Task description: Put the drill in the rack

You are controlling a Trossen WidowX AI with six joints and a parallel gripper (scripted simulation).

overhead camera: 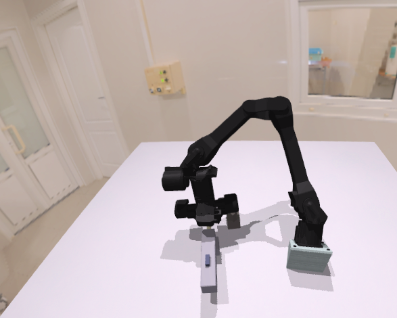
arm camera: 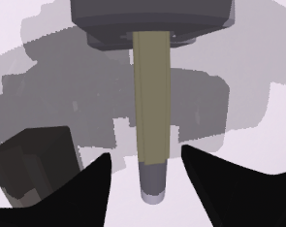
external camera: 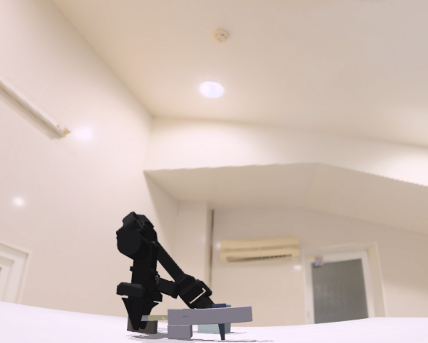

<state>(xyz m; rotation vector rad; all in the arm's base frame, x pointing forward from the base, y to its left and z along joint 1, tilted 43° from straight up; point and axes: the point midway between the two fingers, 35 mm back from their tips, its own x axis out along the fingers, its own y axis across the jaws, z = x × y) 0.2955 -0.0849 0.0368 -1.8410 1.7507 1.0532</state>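
The drill (overhead camera: 208,227) (external camera: 157,317) (arm camera: 151,97), an olive rod with a grey tip, sticks out of the end of the long grey holder (overhead camera: 208,279) (external camera: 209,315) (arm camera: 151,10). The dark blue key (overhead camera: 207,260) (external camera: 222,331) stands through the holder, with a low head above the top face and a tapered lower end beneath. My gripper (external camera: 139,328) (arm camera: 146,154) is open, its fingers on either side of the drill near the grey tip, with visible gaps on both sides. The dark rack (overhead camera: 233,220) (external camera: 151,327) (arm camera: 35,160) stands beside the gripper, partly hidden by it.
A grey block (external camera: 179,331) stands under the drill end of the holder. My arm's pale teal base (overhead camera: 308,256) (external camera: 214,328) stands on the table to the right in the top view. The arm arches over from there, and its shadow lies around the holder.
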